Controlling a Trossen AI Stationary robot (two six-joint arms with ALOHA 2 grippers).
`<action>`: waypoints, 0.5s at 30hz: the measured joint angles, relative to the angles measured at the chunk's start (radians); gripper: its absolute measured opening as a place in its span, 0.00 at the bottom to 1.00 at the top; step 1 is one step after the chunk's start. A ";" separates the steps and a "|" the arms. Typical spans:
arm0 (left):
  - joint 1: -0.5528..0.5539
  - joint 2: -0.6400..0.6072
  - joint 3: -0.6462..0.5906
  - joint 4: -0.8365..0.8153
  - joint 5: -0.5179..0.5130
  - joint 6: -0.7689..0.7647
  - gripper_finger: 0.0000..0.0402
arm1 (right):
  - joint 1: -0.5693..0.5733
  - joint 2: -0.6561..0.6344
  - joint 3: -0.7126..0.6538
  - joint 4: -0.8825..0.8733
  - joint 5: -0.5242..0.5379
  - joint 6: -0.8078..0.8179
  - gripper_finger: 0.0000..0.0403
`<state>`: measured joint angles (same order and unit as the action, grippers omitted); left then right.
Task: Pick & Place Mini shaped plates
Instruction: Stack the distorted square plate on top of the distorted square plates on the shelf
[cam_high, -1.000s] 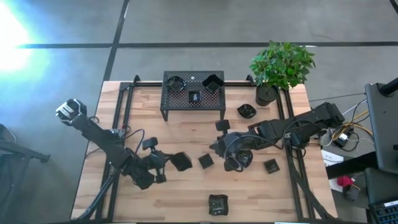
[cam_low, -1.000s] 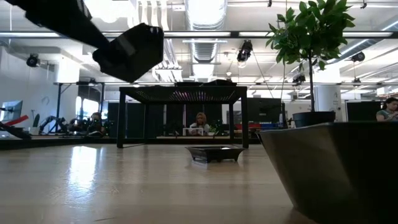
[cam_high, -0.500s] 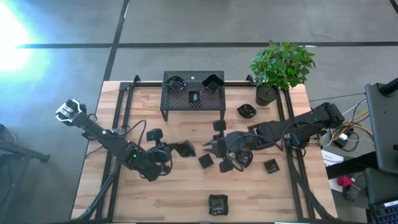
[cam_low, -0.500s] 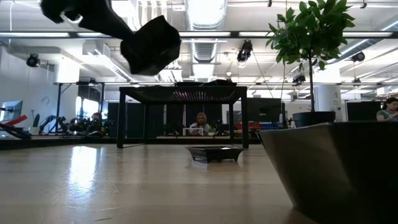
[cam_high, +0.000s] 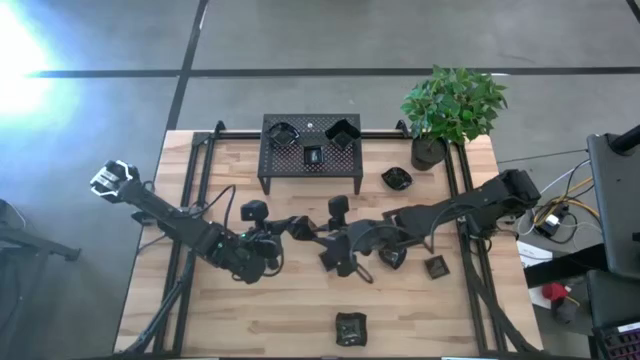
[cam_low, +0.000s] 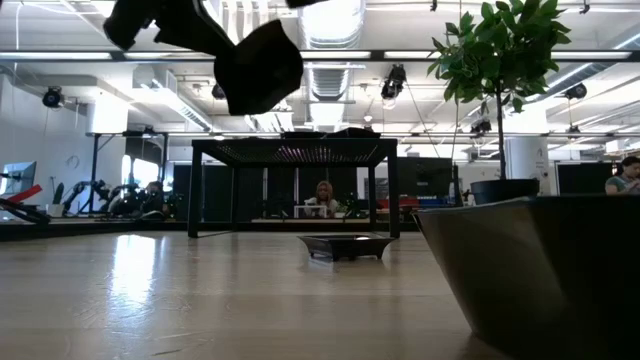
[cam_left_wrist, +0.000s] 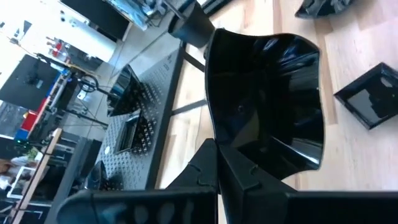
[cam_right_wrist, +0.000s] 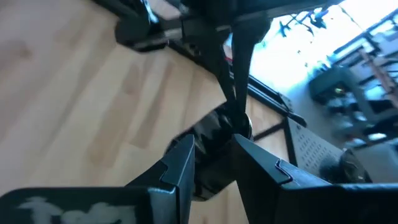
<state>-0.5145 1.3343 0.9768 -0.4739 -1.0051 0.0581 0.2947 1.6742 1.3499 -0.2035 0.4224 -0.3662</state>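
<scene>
My left gripper (cam_high: 285, 230) is shut on a near-black square mini plate (cam_high: 300, 228) and holds it in the air over the table's middle; it shows high up in the low view (cam_low: 262, 65). My right gripper (cam_high: 325, 242) is open and reaches in from the right. In the right wrist view its fingers (cam_right_wrist: 180, 165) stand on either side of a dark plate (cam_right_wrist: 210, 134) below the left arm's gripper. More mini plates lie on the table (cam_high: 397, 178), (cam_high: 436, 267), (cam_high: 350, 327). Others sit on the black rack (cam_high: 312, 152). My left gripper pinches the plate by one raised rim (cam_left_wrist: 249, 158) between its two fingers, which come in roughly level from the table's left. The plate is lifted clear and tipped up on edge, its hollow side facing the wrist camera. My right gripper: I cannot tell whether its fingers touch the plate.
The perforated rack stands at the table's far middle, seen on its legs in the low view (cam_low: 295, 150). A potted plant (cam_high: 450, 105) is at the far right corner. One plate (cam_low: 343, 245) lies in front of the rack; another looms close to the low camera (cam_low: 530, 270).
My left gripper has carried the plate up and toward the table's right and far side, turning it as it went. My right gripper has moved toward the table's left, closing in on the held plate until the two grippers meet near the middle.
</scene>
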 joint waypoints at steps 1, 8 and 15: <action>0.008 0.008 0.004 -0.001 0.004 0.008 0.00 | 0.000 0.011 0.003 -0.001 0.021 -0.010 0.26; 0.056 0.069 0.004 -0.006 0.019 0.042 0.00 | -0.001 0.045 0.021 0.002 0.104 -0.045 0.26; 0.068 0.126 0.043 -0.004 0.018 0.073 0.00 | -0.001 0.045 0.022 0.000 0.104 -0.022 0.26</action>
<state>-0.4461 1.4605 1.0196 -0.4779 -0.9874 0.1309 0.2935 1.7195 1.3716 -0.2031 0.5259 -0.3878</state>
